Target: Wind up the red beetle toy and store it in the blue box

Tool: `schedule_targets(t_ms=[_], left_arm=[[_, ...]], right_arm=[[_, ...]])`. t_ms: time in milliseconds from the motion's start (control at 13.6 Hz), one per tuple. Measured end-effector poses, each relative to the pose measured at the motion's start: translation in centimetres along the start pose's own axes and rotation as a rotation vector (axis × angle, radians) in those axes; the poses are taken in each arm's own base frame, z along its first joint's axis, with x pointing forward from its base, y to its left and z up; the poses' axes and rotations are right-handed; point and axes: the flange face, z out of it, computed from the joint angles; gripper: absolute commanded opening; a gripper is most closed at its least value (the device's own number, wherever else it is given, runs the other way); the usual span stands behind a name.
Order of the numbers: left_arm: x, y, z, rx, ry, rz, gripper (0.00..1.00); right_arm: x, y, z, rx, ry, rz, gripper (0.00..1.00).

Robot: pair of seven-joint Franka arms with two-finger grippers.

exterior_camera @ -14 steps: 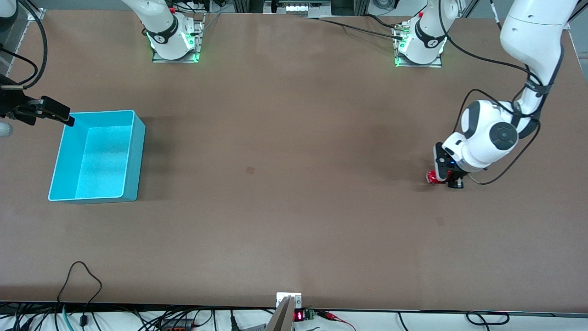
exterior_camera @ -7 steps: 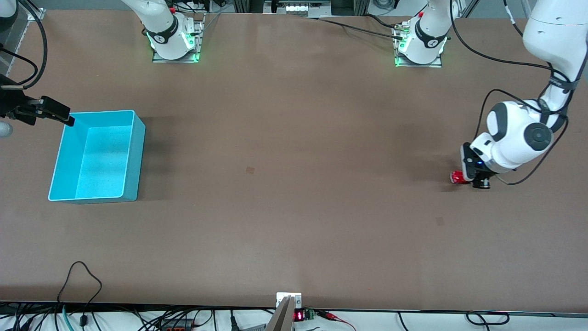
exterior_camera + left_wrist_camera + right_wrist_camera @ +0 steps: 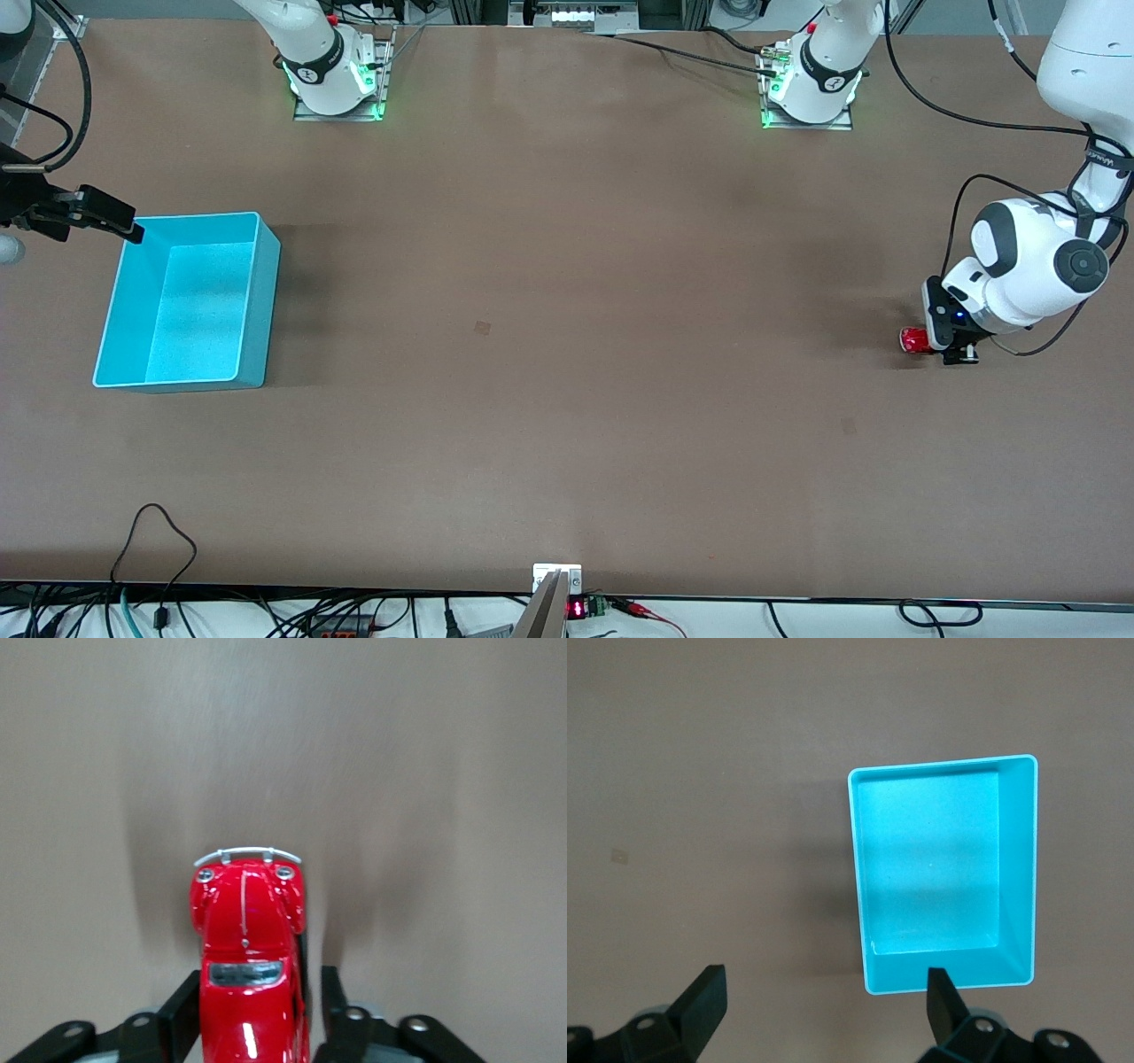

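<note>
The job is in its first half: I have the beetle [image 3: 912, 340] in my left gripper [image 3: 941, 344] down on the table [image 3: 567, 399] at the left arm's end, and the winding stroke looks, by my reckoning, to be the step in hand, since the toy's wheels sit at table level and my fingers are opening to let it go. Nothing is stored yet; the box [image 3: 257, 301] stands empty, well apart at the right arm's end of the table, so the carry across and the drop are both left to do. In the left wrist view my two dark fingers [image 3: 177, 1014] are opening on either side of the beetle [image 3: 246, 948], beside its body aft of the windscreen, its silvery bumper pointing away from the wrist; the jaws stand a little wider than the little car itself. My right gripper [image 3: 111, 221] waits in the air well above the box's rim at the corner farthest from the front camera, holding nothing; the right wrist view shows its fingertips [image 3: 700, 997] spread wide with bare table between them and the open box [image 3: 1014, 859] below. Whether the spring is fully wound I cannot tell.
</note>
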Motion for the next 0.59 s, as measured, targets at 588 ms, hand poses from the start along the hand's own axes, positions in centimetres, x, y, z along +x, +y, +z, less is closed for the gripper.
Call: schedule_targets(t_ms=[588], left_arm=[[4.2,-5.9,-18.5,0.012,0.026,0.034,1.00]], right_arm=[[0.0,0.0,0.0,0.000,0.000,0.000,1.00]])
